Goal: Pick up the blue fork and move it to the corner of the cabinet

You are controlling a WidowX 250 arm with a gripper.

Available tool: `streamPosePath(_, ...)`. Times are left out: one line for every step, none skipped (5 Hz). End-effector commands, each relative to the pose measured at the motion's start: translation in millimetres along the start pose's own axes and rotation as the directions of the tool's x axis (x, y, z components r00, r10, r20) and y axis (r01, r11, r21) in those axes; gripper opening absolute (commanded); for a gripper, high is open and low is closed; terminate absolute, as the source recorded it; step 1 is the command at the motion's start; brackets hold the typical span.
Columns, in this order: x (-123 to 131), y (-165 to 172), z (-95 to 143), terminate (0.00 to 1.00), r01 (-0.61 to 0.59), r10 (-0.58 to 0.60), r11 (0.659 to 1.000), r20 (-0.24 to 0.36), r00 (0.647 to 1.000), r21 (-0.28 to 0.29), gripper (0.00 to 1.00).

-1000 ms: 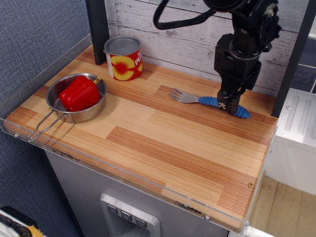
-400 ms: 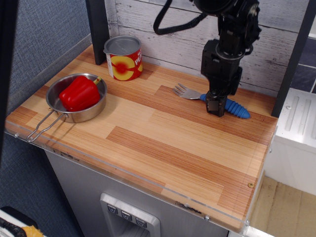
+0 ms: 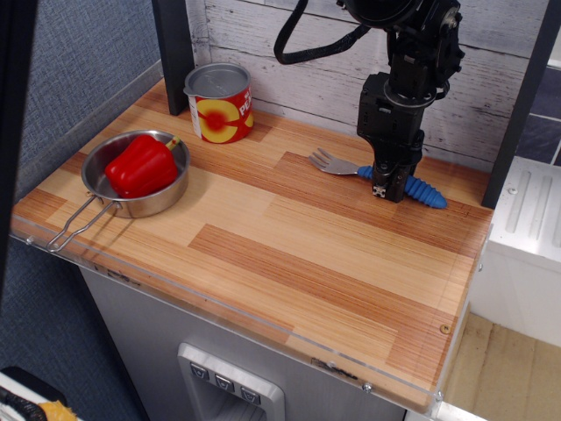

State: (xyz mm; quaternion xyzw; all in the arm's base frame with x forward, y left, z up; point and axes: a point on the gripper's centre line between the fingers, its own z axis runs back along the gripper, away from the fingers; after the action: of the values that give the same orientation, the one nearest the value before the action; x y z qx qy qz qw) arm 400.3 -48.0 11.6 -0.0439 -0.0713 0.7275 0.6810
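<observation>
Looking at the tabletop (image 3: 263, 246), we are seeing the blue fork (image 3: 412, 187) lying flat near the back right — tines pointing left, handle pointing right. We are hanging the gripper (image 3: 387, 188) right over the handle's near end; whether the jaws are spread or already pinching it, we cannot tell. Nothing is lifted yet, so we are judging the pickup unfinished — and the carry to the front right corner (image 3: 438, 351) of the cabinet (image 3: 158, 342) is all left.
</observation>
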Motion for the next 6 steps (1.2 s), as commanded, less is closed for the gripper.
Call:
streamPosePath(21.6, -6.2, 33.0, 0.00, 0.080, -0.082, 0.993, -0.010, 0.997, -0.089, 0.00)
streamPosePath(24.3, 7.0, 49.4, 0.00, 0.144, -0.144, 0.984, 0.003, 0.990, -0.104, 0.00)
streamPosePath(19.5, 28.5, 59.3, 0.00, 0.207, -0.209, 0.973, -0.005, 0.978, -0.101, 0.00)
streamPosePath(19.2, 43.2, 62.1, 0.00, 0.311, -0.318, 0.946, -0.077, 0.945, -0.087, 0.00)
streamPosePath(7.0, 67.5, 60.6, 0.00, 0.481, -0.487, 0.870, -0.034, 0.873, -0.107, 0.00)
streamPosePath(2.5, 99.2, 59.5, 0.00, 0.446, -0.453, 0.889, -0.053, 0.890, -0.105, 0.00)
